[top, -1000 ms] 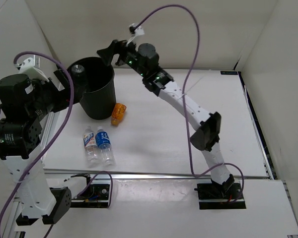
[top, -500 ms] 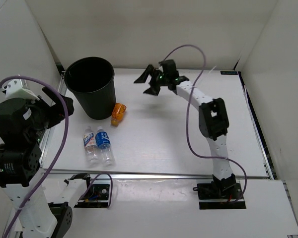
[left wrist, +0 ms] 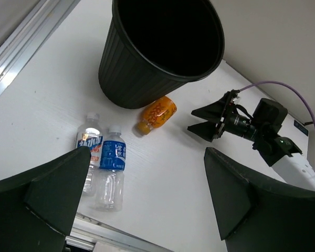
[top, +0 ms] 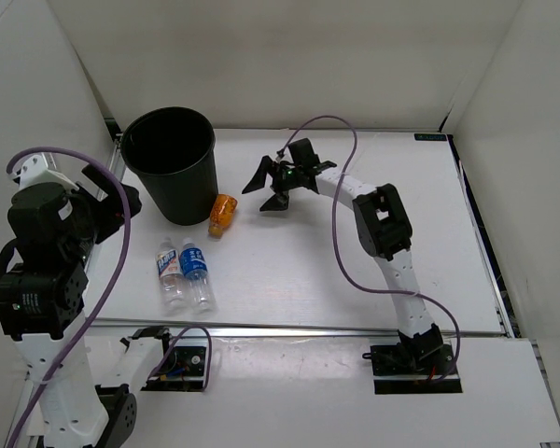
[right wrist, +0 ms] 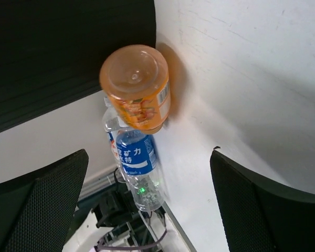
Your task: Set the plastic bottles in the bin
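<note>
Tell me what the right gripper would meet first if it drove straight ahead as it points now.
Probably the orange bottle: it sits centred ahead of the right gripper in its wrist view, though height is unclear.

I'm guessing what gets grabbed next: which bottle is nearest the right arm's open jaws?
The short orange bottle lying beside the black bin. The two clear labelled bottles lie side by side farther away, toward the near edge.
</note>
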